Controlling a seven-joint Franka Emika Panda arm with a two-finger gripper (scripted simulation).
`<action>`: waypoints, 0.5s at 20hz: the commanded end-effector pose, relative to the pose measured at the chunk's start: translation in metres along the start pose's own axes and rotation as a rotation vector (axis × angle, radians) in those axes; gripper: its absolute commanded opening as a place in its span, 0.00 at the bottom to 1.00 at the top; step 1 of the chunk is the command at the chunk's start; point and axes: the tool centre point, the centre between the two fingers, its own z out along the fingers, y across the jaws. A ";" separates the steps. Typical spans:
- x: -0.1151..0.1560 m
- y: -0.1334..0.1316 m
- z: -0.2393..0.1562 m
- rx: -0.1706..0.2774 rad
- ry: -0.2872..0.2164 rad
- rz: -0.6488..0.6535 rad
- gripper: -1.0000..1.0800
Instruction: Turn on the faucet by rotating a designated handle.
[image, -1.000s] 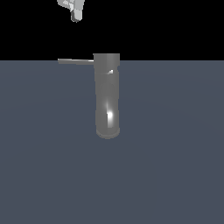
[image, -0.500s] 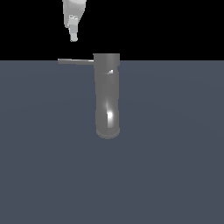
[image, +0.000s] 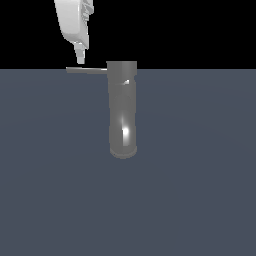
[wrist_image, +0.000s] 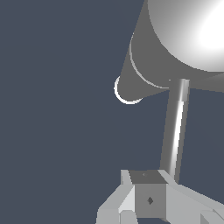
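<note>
The faucet (image: 122, 112) is a thick shiny grey cylinder in the middle of the exterior view, standing upright on the dark blue-grey floor. Its handle (image: 87, 70), a thin straight rod, sticks out from the cylinder's top end toward the exterior view's left. My white gripper (image: 80, 60) hangs just above the rod's free end, a small gap apart, fingers pressed together and holding nothing. In the wrist view the handle (wrist_image: 176, 131) runs from the faucet (wrist_image: 175, 48) down to the gripper (wrist_image: 148, 194), whose fingertips sit right at the rod's outer end.
A flat dark blue-grey floor (image: 200, 190) spreads around the faucet. Above its far edge the background is black.
My gripper has come down from the top of the exterior view toward the handle's free end, and it looks larger now. Faucet and handle have not moved.
</note>
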 end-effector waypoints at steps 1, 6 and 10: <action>-0.003 -0.006 0.007 0.004 0.010 0.043 0.00; -0.008 -0.014 0.017 0.011 0.025 0.099 0.00; -0.010 -0.018 0.022 0.014 0.031 0.122 0.00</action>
